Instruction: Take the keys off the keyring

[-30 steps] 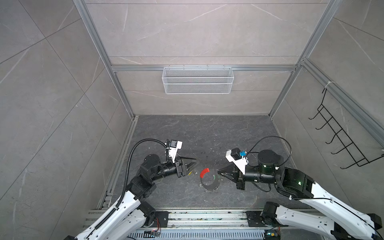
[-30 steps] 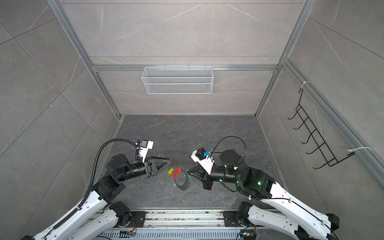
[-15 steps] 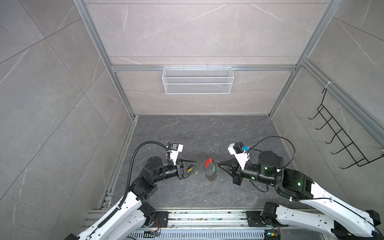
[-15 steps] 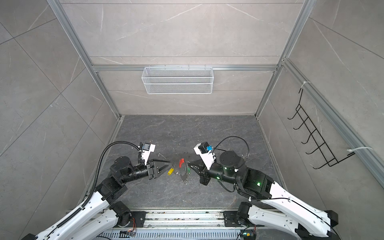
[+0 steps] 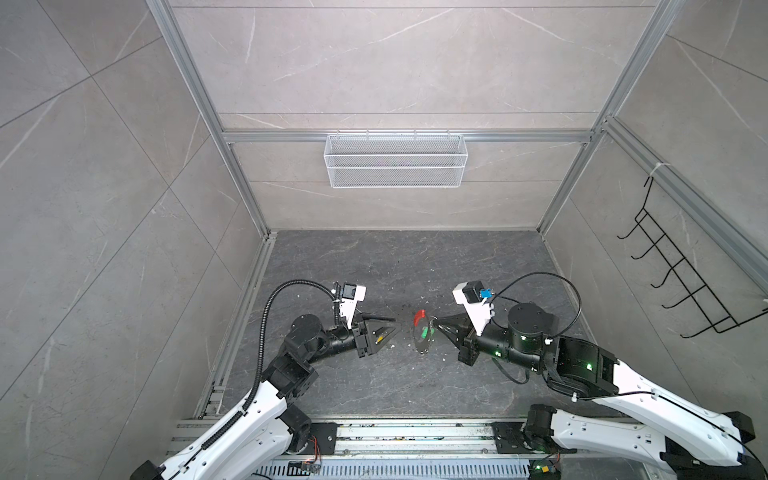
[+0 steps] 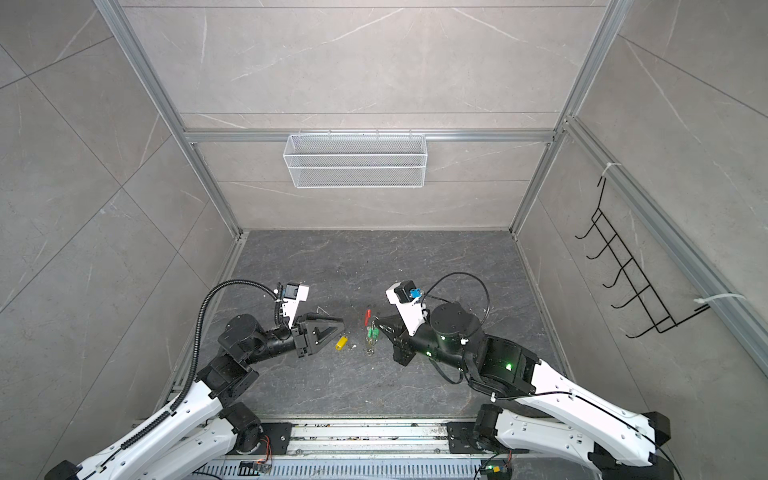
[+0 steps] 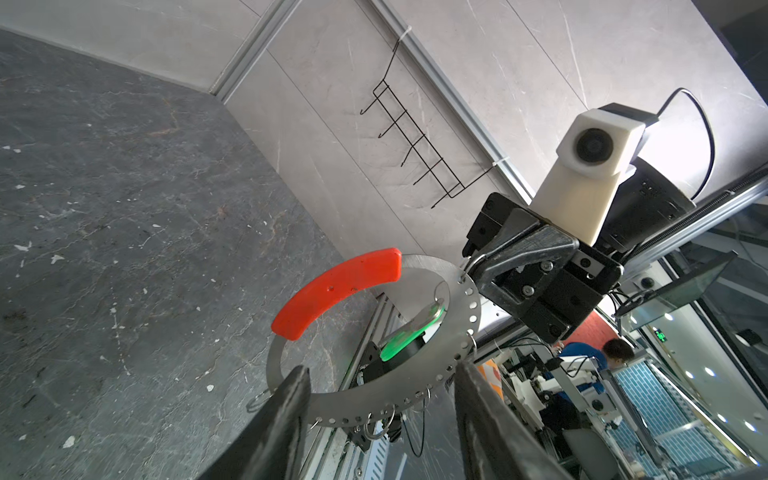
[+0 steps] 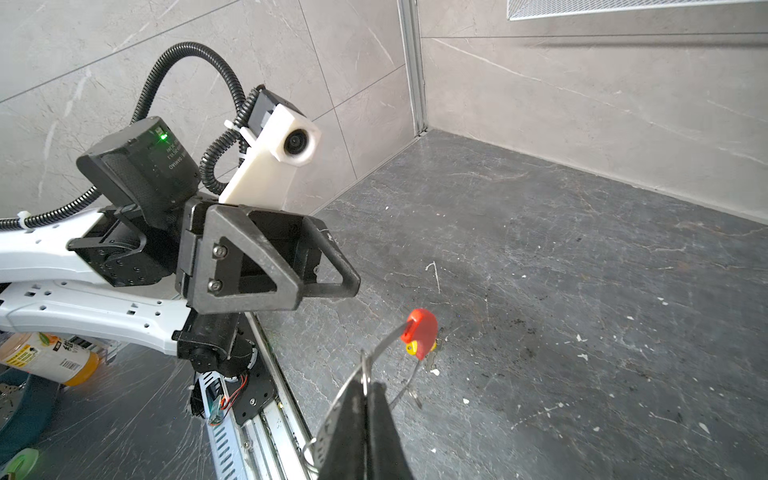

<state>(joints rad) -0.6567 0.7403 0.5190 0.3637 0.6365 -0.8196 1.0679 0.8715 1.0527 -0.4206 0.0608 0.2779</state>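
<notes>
The right claw (image 5: 435, 329) is clamped shut on the keyring (image 7: 463, 316), with the green key (image 7: 405, 345) hanging from it. The left claw (image 6: 343, 325) is part open and empty. The yellow key (image 6: 341, 342) lies on the counter (image 6: 374, 270) just beside it.

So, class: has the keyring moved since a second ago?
Yes. In a top view the keyring, pinched by the right gripper, now sits farther from the front rail and nearer the wire basket.
</notes>
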